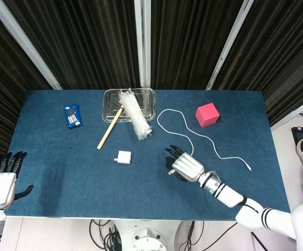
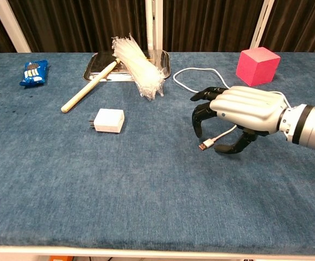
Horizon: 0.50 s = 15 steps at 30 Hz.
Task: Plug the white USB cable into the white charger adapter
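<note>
The white charger adapter (image 1: 123, 157) (image 2: 108, 120) lies flat on the blue table, left of centre. The white USB cable (image 1: 185, 127) (image 2: 201, 91) snakes from a loop near the tray to its USB plug (image 2: 205, 145), which rests on the cloth. My right hand (image 1: 184, 167) (image 2: 238, 113) hovers over that plug end with fingers curled downward and spread; nothing is held. My left hand (image 1: 2, 180) rests open at the table's near left corner, seen only in the head view.
A clear tray (image 1: 109, 106) (image 2: 100, 67) at the back centre carries a bundle of clear plastic strips (image 1: 133, 115) (image 2: 137, 65) and a wooden stick (image 1: 109, 130) (image 2: 87, 89). A pink cube (image 1: 207, 114) (image 2: 257, 66) stands back right. A blue snack packet (image 1: 72, 116) (image 2: 34, 72) lies back left.
</note>
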Each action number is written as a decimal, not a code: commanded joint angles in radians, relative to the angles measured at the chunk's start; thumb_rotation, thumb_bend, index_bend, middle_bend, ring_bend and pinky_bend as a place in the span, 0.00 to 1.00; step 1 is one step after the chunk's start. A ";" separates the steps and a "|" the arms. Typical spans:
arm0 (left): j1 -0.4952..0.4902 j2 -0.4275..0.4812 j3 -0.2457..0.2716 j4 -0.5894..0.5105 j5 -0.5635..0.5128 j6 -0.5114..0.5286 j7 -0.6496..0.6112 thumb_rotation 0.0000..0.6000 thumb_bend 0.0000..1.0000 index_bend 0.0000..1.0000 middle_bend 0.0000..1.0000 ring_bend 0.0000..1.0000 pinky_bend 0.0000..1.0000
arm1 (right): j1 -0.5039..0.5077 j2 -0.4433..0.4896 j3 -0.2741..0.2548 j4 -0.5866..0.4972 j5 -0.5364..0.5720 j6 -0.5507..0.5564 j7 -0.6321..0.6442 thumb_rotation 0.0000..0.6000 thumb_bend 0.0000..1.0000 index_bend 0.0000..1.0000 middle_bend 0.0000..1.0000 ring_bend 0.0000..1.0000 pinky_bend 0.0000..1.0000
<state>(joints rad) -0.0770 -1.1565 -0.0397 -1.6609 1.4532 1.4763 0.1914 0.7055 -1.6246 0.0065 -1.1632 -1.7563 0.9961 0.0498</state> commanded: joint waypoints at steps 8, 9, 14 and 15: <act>0.000 0.007 0.001 -0.015 -0.005 -0.003 0.012 1.00 0.16 0.07 0.06 0.00 0.00 | 0.004 -0.034 -0.017 0.057 0.026 0.028 0.053 1.00 0.26 0.47 0.29 0.05 0.00; -0.001 0.008 0.001 -0.016 -0.006 -0.005 0.013 1.00 0.16 0.07 0.06 0.00 0.00 | 0.004 -0.034 -0.018 0.059 0.030 0.029 0.055 1.00 0.26 0.47 0.29 0.05 0.00; -0.003 0.009 0.001 -0.019 -0.007 -0.008 0.015 1.00 0.16 0.07 0.06 0.00 0.00 | 0.008 -0.035 -0.021 0.061 0.048 0.018 0.062 1.00 0.27 0.47 0.29 0.05 0.00; -0.004 0.008 0.000 -0.020 -0.008 -0.008 0.016 1.00 0.16 0.07 0.06 0.00 0.00 | 0.009 -0.034 -0.021 0.061 0.052 0.015 0.061 1.00 0.27 0.47 0.29 0.05 0.00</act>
<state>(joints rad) -0.0803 -1.1481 -0.0390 -1.6807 1.4453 1.4681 0.2070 0.7133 -1.6592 -0.0141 -1.1021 -1.7059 1.0129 0.1108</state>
